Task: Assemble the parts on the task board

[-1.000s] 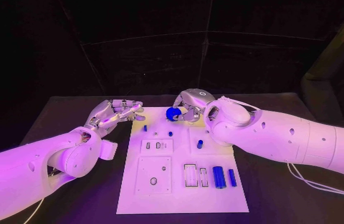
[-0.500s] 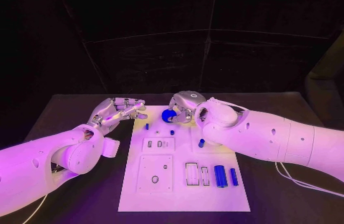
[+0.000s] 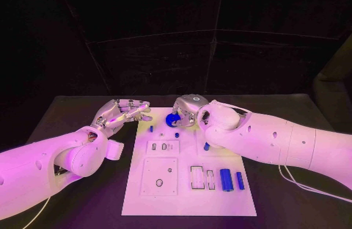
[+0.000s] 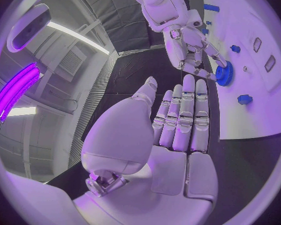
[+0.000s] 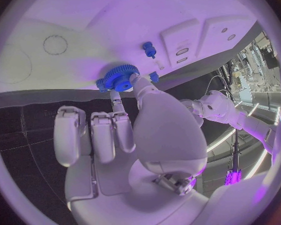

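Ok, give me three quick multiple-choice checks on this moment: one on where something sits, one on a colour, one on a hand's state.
1. Where is the gear?
A. at the far end of the task board, in the right hand's fingers
B. at the board's near end beside the cylinders
C. on the black table, off the board

2. What colour are the two cylinders lying at the board's near right?
A. white
B. blue
C. black

3. How is the left hand?
A. gripping a peg
B. holding nothing, fingers extended
C. pressing flat on the board

Answers:
1 A: the right hand holds the gear over the far end of the task board.
2 B: the cylinders show blue against the white plate.
3 B: the left hand hangs at the board's far left edge with nothing in it.
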